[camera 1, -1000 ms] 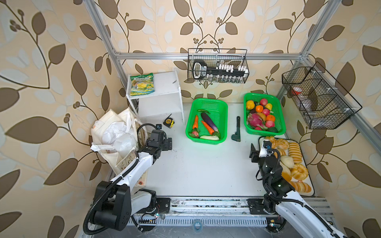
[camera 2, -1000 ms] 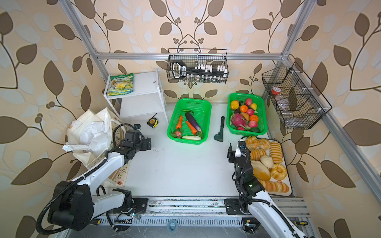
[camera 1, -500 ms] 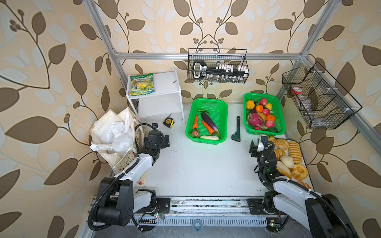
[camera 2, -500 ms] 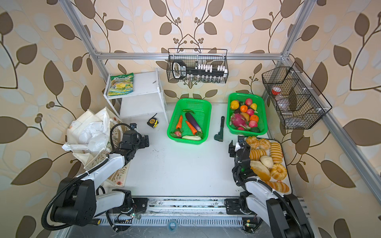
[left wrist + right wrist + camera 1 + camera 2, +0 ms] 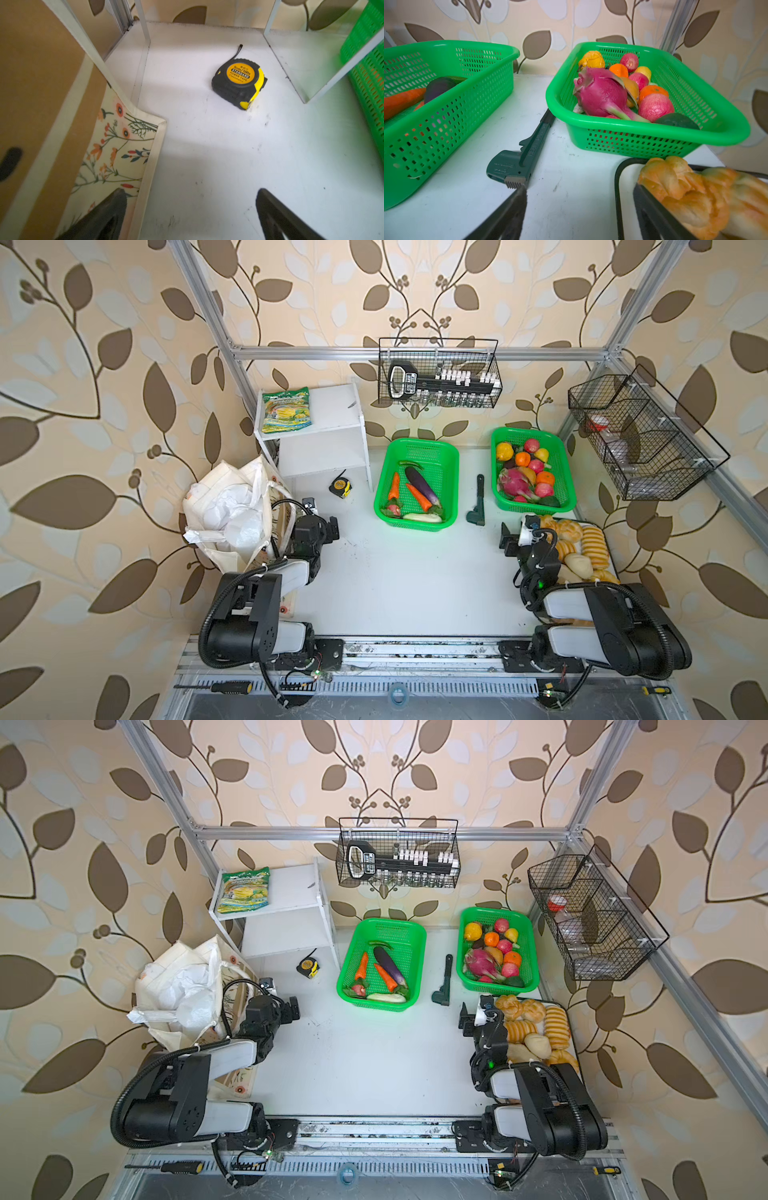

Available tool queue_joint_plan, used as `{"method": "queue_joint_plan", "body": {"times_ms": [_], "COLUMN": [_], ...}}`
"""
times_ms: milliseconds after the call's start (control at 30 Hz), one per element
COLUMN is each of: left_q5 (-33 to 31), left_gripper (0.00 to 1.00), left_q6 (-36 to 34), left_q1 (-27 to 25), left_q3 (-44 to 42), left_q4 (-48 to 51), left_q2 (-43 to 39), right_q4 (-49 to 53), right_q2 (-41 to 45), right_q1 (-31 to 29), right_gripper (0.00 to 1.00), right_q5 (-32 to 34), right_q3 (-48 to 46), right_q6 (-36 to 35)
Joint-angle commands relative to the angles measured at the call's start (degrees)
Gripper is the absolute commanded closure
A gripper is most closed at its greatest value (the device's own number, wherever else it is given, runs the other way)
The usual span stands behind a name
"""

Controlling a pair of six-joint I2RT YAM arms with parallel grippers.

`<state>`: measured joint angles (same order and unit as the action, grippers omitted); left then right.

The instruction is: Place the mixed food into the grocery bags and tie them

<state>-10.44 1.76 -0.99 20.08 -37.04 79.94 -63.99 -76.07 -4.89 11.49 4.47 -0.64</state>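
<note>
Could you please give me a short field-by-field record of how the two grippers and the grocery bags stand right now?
Left gripper: open, empty, beside the canvas tote
Right gripper: open, empty, at the bread tray's edge
White plastic bag: bunched up on the canvas tote
Loose tools: tape measure, wrench

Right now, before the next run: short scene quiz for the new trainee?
1. True or false: the left end effector holds the tape measure.
2. What lies on the table between the vegetable basket and the fruit basket? A) wrench B) can C) knife
3. Fill in: the right end effector is empty and ___ (open or shut).
Key: 1 false; 2 A; 3 open.
</note>
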Motion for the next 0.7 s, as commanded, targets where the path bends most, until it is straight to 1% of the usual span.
{"method": "queue_joint_plan", "body": {"times_ms": [0,33,67,133,200,267,667], "left_q5": [-0.6,-1.7,-3.1,-4.2,-4.1,-4.2,-4.1], "left_gripper": [0.01,0.01,0.01,0.01,0.01,0.01,0.01], "left_q6": [-0.4,0.6,1.9,1.9,2.3,2.0,2.1], "left_q1": [1.0,1.1,1.2,1.4,1.5,1.4,1.4], "left_q3": [-3.2,-1.6,0.8,1.9,2.3,1.9,1.9], "left_q4": [-19.1,-13.6,-6.0,-7.7,-4.7,-6.3,-5.4], "left_q2": [7.7,6.2,4.6,7.1,5.8,6.2,5.6], "right_q4": [0.4,3.2,3.8,4.8,4.9,4.7,4.7], "right_q2": [-0.9,-0.6,-1.1,-0.9,-0.8,-0.9,-0.8], "right_q1": [-0.8,-0.3,1.1,2.1,2.1,2.1,2.1], "right_gripper": [0.0,0.0,0.0,0.0,0.0,0.0,0.0], "right_q5": [4.7,4.7,3.3,1.9,2.0,2.0,2.0], "right_q3": [2.8,4.0,4.8,5.1,5.1,5.0,5.0], "right_q6": [-0.1,0.8,1.6,2.4,2.3,2.3,2.2]}}
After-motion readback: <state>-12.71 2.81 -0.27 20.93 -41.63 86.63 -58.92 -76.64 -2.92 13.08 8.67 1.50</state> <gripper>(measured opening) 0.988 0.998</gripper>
